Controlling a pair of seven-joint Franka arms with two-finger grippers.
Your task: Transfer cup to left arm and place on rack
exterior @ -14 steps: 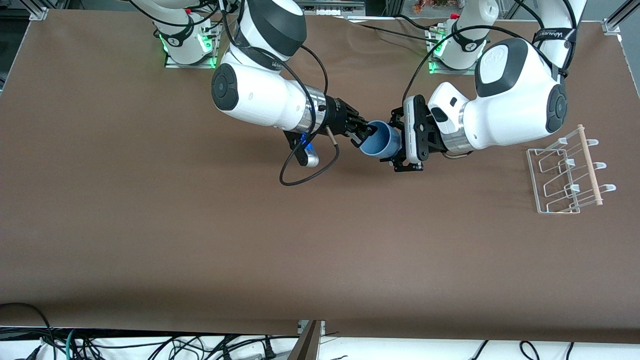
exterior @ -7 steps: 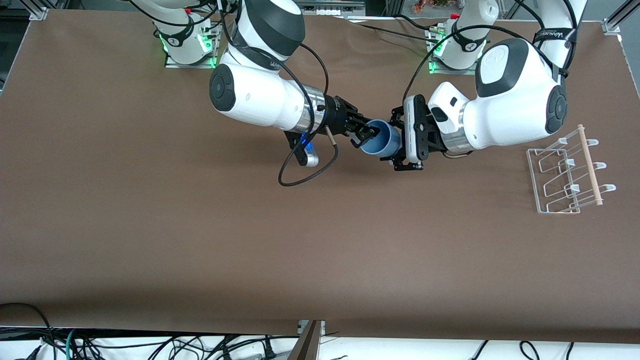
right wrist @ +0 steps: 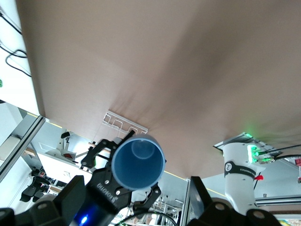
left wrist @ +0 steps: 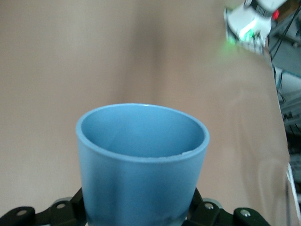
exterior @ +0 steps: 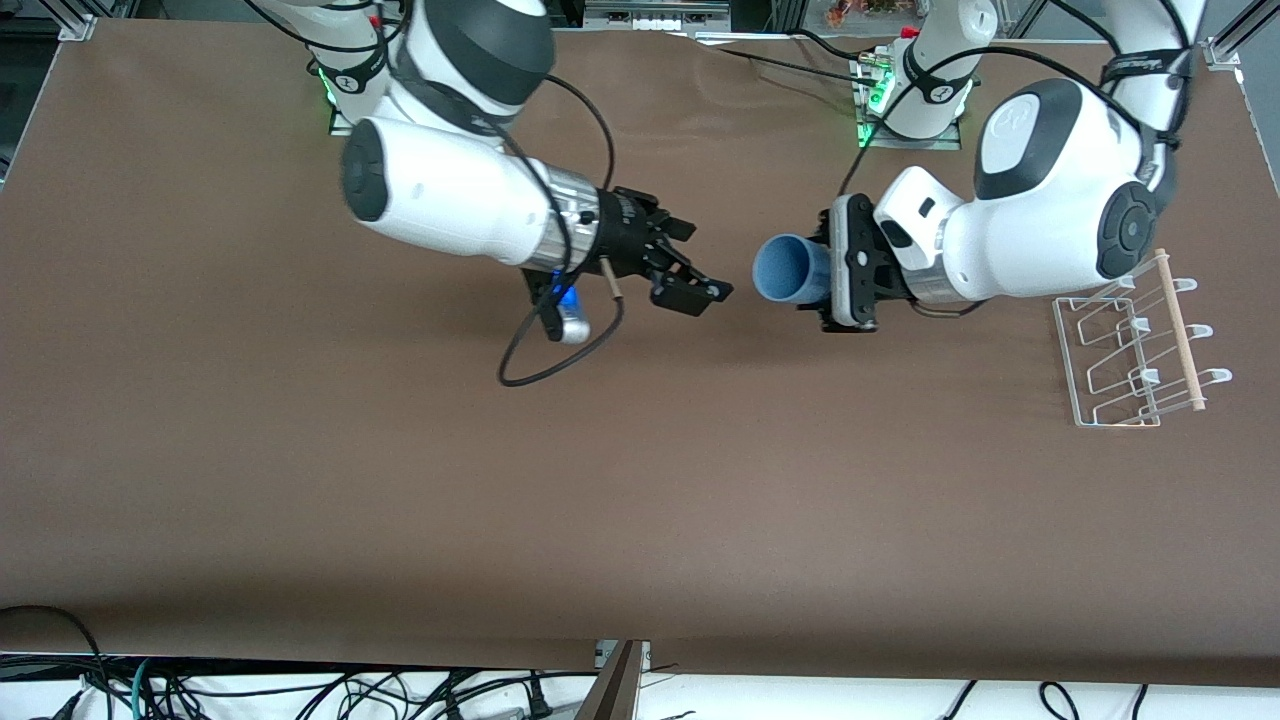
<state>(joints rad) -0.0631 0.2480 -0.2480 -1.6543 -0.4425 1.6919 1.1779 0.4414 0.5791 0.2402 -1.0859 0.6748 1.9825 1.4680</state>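
The light-blue cup (exterior: 785,270) lies on its side in the air over the table's middle, its open mouth toward the right arm. My left gripper (exterior: 815,275), the white boxy hand, is shut on the cup's base. In the left wrist view the cup (left wrist: 141,165) fills the picture between the black fingers (left wrist: 207,214). My right gripper (exterior: 700,262), all black, is open and empty, a short gap from the cup's mouth. The right wrist view looks into the cup (right wrist: 138,162). The white wire rack (exterior: 1130,350) stands at the left arm's end of the table.
The rack's wooden rod (exterior: 1180,330) runs along its outer side. The rack also shows small in the right wrist view (right wrist: 124,123). A black cable loop (exterior: 545,350) hangs under the right wrist. The brown table (exterior: 600,480) is bare nearer the front camera.
My right gripper let go of the cup's rim, opened and drew back toward its own end. My left gripper keeps the cup and has shifted slightly toward the rack.
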